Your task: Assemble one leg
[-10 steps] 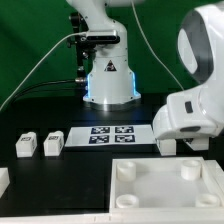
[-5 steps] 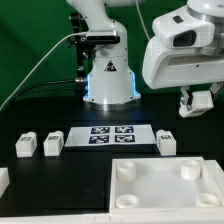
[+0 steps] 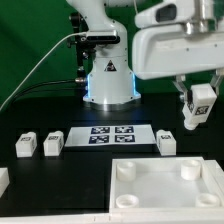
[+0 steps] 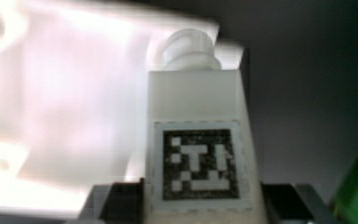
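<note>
Arm high at exterior view's right; pincer (image 3: 196, 111) clamped on leg (image 3: 202, 98), well above table (image 3: 40, 112).

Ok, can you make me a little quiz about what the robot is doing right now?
1. True or false: the gripper holds a leg up off the table.
2. How many loose legs stand on the table beside the marker board? A) one B) three C) five
3. In the wrist view, what is printed on the held leg?

Key: 1. True. 2. B, two on the exterior view's left of the board and one on its right. 3. A black-and-white square tag.
</note>
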`<state>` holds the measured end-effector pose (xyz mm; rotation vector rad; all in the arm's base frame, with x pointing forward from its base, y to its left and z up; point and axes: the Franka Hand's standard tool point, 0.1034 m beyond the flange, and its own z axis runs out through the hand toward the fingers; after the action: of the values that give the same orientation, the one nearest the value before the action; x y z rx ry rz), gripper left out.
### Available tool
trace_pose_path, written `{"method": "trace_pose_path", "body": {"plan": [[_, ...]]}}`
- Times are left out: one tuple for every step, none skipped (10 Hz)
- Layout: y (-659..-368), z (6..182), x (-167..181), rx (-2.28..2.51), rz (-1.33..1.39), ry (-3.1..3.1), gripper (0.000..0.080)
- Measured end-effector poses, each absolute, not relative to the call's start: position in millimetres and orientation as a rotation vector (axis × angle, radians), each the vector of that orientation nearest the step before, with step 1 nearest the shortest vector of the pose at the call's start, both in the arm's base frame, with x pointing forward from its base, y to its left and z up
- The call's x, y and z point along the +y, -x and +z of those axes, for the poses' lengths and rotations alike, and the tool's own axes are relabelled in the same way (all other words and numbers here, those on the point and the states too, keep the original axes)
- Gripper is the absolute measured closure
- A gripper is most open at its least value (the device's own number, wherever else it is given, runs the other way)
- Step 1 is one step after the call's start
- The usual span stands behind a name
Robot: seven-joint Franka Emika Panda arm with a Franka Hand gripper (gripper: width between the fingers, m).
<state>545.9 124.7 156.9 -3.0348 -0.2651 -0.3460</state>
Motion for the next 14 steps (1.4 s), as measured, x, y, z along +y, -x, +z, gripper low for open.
{"method": "trace_pose_path", "body": {"plan": [[-564.9,168.2,122.7,-0.258,-0.514,3.005,0.0508],[-576.3,175.3,125.9,-0.291,-0.738,2.949,0.0508],[-571.2,171.5,126.1,-0.268,-0.876,2.896,0.0508],[-569.7,171.1,124.8,-0.259,-1.009,2.843,0.0508],[-566.3,161.0,123.8,-0.260,-1.007,2.843,0.0508],[-563.4,154.6,122.3,-0.260,-0.968,2.862,0.0508],[-562.6,150.7,118.2,-0.288,-0.946,2.879,0.0508],[-563.2,142.1,101.6,-0.345,-0.937,2.908,0.0508],[-568.4,141.6,92.3,-0.343,-0.925,2.923,0.0508],[-577.1,144.5,87.9,-0.351,-0.944,2.923,0.0507],[-584.8,143.9,83.5,-0.351,-0.947,2.926,0.0506],[-592.2,144.5,82.7,-0.345,-0.955,2.924,0.0506],[-591.4,143.5,83.5,-0.348,-0.954,2.924,0.0506],[-591.3,143.1,83.4,-0.351,-0.953,2.924,0.0506]]}}
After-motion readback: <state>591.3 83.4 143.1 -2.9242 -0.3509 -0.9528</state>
